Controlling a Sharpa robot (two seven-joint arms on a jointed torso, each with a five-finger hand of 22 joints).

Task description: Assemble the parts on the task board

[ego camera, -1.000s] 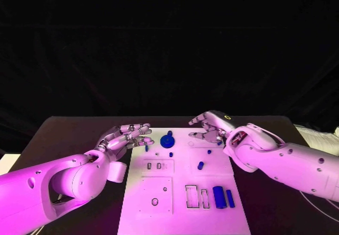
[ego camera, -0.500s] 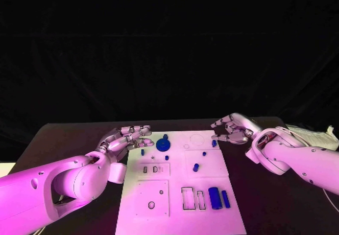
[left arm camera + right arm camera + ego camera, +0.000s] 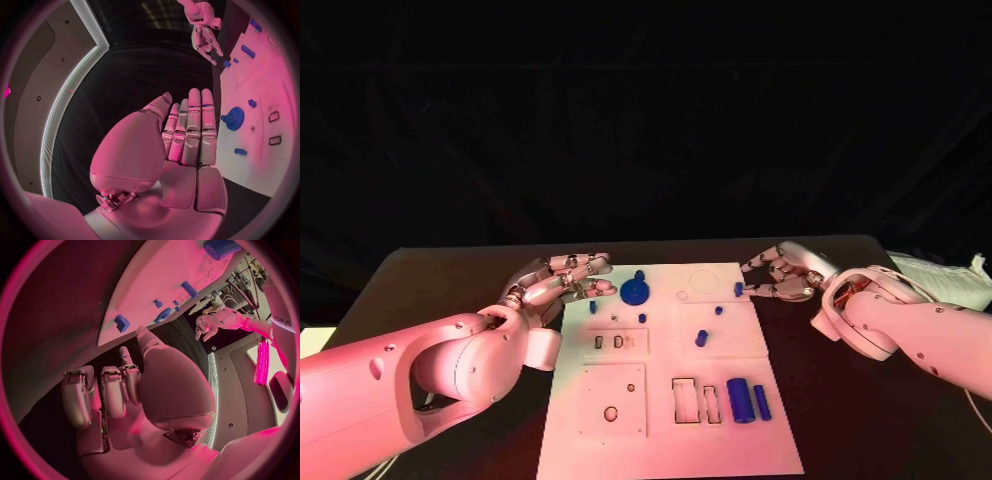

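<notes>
The white task board (image 3: 661, 375) lies mid-table. A blue gear (image 3: 636, 291) sits at its far left part, with small blue pegs (image 3: 702, 339) scattered behind the middle. Two blue cylinders (image 3: 749, 400) lie near the front right beside empty slots. My left hand (image 3: 567, 281) hovers at the board's far left edge next to the gear, fingers straight and together, holding nothing (image 3: 184, 140). My right hand (image 3: 783, 272) is just off the board's far right edge, fingers loosely bent and apart, empty (image 3: 119, 390). A small blue peg (image 3: 737, 289) stands on the board close to it.
A pale crumpled sheet (image 3: 945, 280) lies at the table's right edge. Black tabletop (image 3: 459, 290) runs on both sides of the board. From the left wrist the right hand (image 3: 206, 37) shows beyond the board (image 3: 269, 85).
My right hand has drawn back to the right, from over the board's far right part to just beyond its edge. The left hand has stayed by the gear.
</notes>
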